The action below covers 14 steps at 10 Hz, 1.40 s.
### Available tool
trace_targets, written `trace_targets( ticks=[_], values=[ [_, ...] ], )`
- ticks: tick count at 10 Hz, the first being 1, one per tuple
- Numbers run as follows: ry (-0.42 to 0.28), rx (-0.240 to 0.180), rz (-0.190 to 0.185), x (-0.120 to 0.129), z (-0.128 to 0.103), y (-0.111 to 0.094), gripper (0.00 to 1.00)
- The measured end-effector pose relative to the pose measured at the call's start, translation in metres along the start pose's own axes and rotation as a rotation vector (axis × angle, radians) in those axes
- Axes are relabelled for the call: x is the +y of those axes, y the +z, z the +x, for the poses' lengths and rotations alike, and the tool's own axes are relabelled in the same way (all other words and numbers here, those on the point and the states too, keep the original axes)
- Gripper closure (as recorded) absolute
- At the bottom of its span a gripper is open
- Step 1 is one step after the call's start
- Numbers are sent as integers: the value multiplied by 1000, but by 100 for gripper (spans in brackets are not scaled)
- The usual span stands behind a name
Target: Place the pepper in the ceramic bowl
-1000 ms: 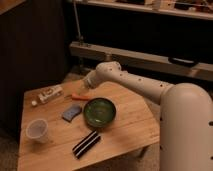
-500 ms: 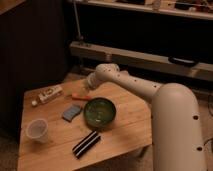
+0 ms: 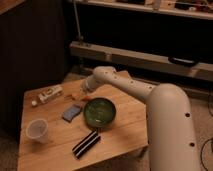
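The pepper (image 3: 77,96) is a small orange-red piece lying on the wooden table (image 3: 130,125), just left of the bowl's far rim. The ceramic bowl (image 3: 100,111) is round, glossy green and empty, and sits in the middle of the table. My gripper (image 3: 86,91) is at the end of the white arm that reaches in from the right. It hangs low over the table right by the pepper, above the bowl's far-left rim, and partly hides the pepper's middle.
A blue sponge (image 3: 71,112) lies left of the bowl. A translucent plastic cup (image 3: 37,130) stands near the front left. A black-and-white striped packet (image 3: 86,144) lies in front of the bowl. A white box (image 3: 50,94) lies at the back left. Dark shelving stands behind the table.
The gripper has dropped slightly toward the pepper, and the arm's large white body has come further into view on the right. The objects on the table have not moved.
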Motion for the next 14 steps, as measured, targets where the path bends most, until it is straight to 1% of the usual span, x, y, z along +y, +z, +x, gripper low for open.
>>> trace_targets(
  ticks=[2, 5, 10, 14],
  values=[
    [-12, 19, -8, 1, 1, 8, 35],
    [-2, 49, -2, -5, 12, 20, 35],
    [5, 74, -14, -10, 20, 40, 35],
    [1, 93, -19, -12, 29, 51, 35]
  ],
)
